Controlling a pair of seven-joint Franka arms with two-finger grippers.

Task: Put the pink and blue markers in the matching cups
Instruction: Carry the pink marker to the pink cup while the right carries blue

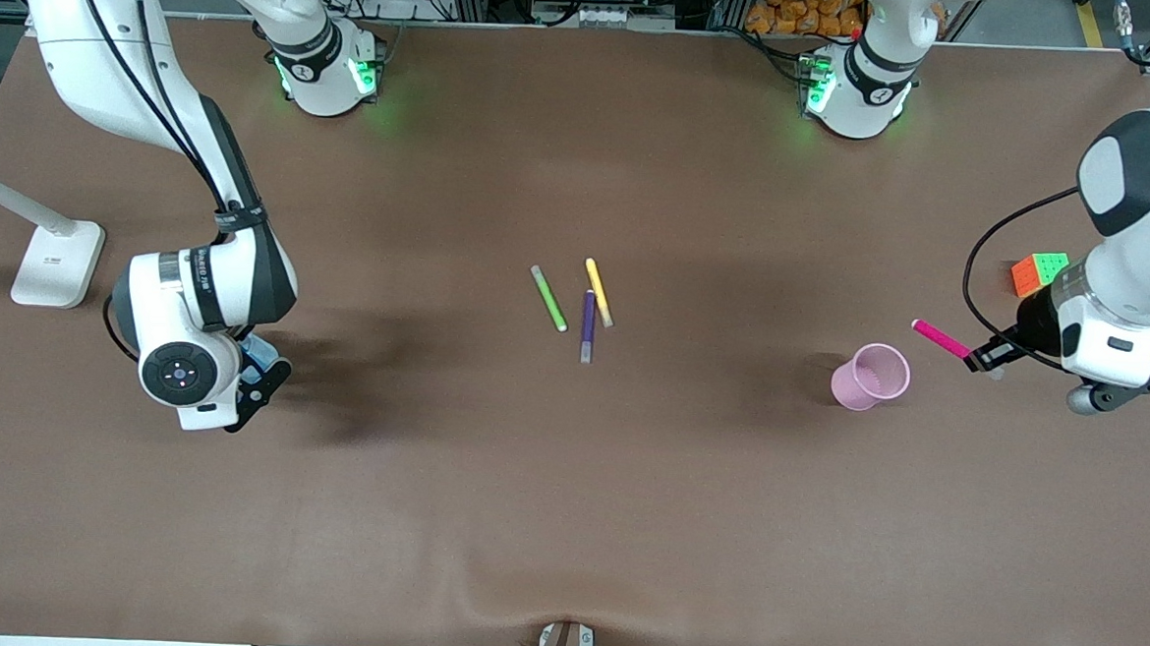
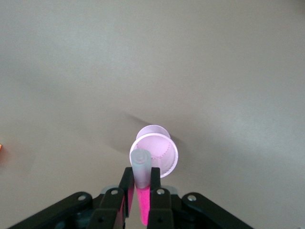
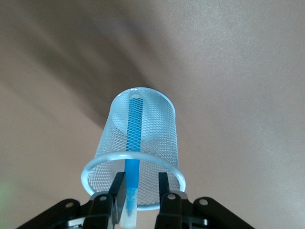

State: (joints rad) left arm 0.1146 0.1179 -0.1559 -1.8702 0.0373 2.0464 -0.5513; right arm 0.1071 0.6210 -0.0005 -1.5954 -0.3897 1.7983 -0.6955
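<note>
— Scanning the front view, what lies around?
— Green marker (image 1: 548, 299), yellow marker (image 1: 598, 292) and dark purple marker (image 1: 588, 327) mid-table; a puzzle cube (image 1: 1037, 272) near the left arm.
— Left wrist view?
— The left gripper (image 2: 140, 191) is clenched on the pink marker (image 2: 142, 177), with the pink cup (image 2: 158, 149) just past its tip.
— Right wrist view?
— The right gripper (image 3: 138, 192) is slack around the blue marker (image 3: 133, 143), which stands in the blue mesh cup (image 3: 138, 148).

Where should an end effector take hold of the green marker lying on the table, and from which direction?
Grip the green marker at mid-barrel, coming straight down from above. It lies flat and slim, clear of the yellow marker and the purple marker beside it, so the fingers should straddle its width.
</note>
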